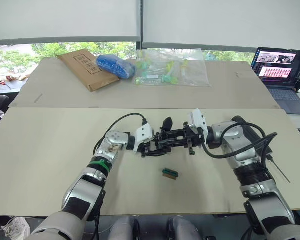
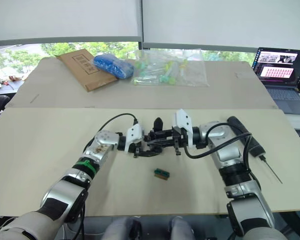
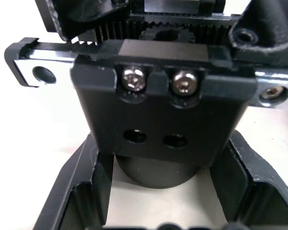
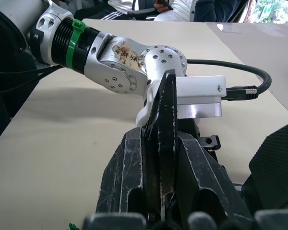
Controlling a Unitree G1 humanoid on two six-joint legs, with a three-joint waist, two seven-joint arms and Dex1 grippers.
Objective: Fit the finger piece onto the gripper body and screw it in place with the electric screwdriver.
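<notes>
In the middle of the near table, the gripper body point(image 1: 166, 134) sits between my two grippers, its upright pointed finger standing above them. My left gripper point(image 1: 149, 147) is shut on it. The left wrist view shows its black fingers point(image 3: 81, 201) flanking the round base, under a block point(image 3: 158, 110) with two screws and two empty holes. My right gripper point(image 1: 183, 139) faces it from the right, shut on the finger piece point(image 4: 166, 110), a thin black blade upright between its fingers point(image 4: 122, 187). The electric screwdriver point(image 2: 254, 142) lies on the table behind my right forearm, bit pointing toward the near right.
A small green-topped block point(image 1: 170, 173) lies just in front of the grippers. On the far table are a brown cardboard envelope point(image 1: 85, 67), a blue bag point(image 1: 115, 65) and a clear bag of parts point(image 1: 172, 67). A laptop point(image 1: 282, 67) stands at the far right.
</notes>
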